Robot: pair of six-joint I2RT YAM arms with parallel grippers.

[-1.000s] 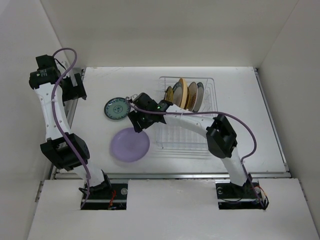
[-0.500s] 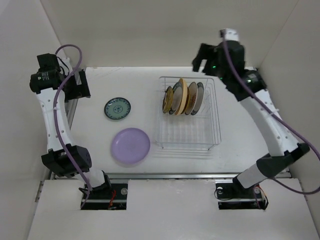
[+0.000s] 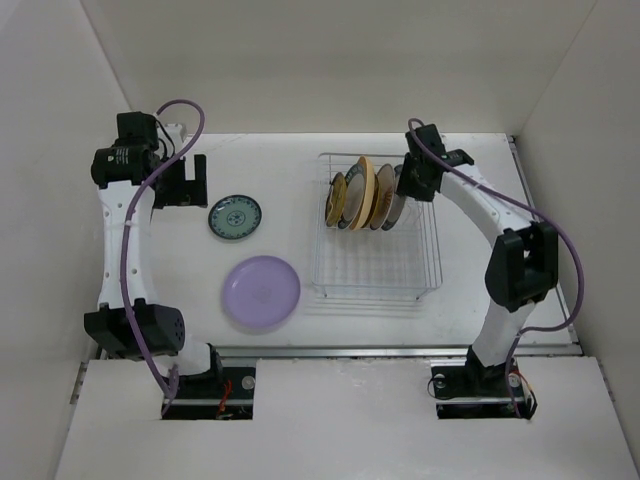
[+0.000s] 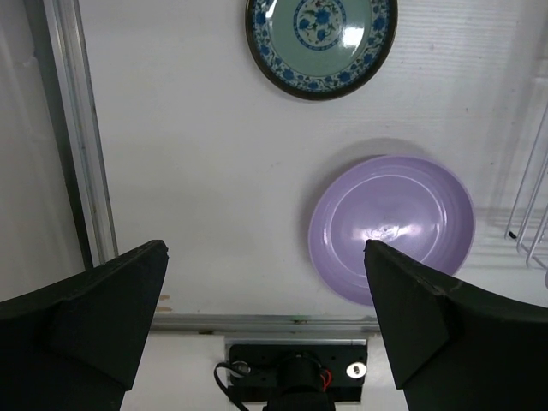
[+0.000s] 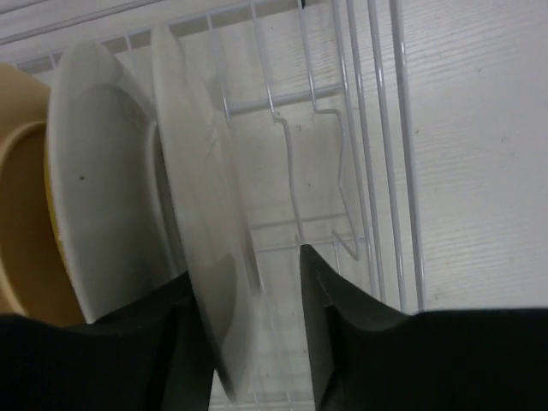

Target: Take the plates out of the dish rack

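At the far, 12 o'clock end of the dish rack (image 3: 375, 270), several plates (image 3: 365, 195) stand on edge in the slots, a deep yellow one among them. The rack sits on the white counter (image 3: 270, 160), toward 3 o'clock from its middle. Two more plates lie flat on the counter: a teal patterned plate (image 3: 235, 217) at the rack's 9 o'clock and a purple plate (image 3: 261, 292) at its 8 o'clock.

The right claw (image 5: 253, 308) is closing. Its two dark fingers straddle the rim of the outermost white plate (image 5: 201, 223) at the 3 o'clock end of the row, with a visible gap on one side. The left claw (image 4: 265, 291) hangs over the counter to the 9 o'clock side of the two flat plates, spread wide and holding nothing.

The step in hand looks like taking the third plate. The next move would call for pinching that thin rim, then lifting straight up so the plate clears the wires and its neighbour.

No brand, label or writing can be read.
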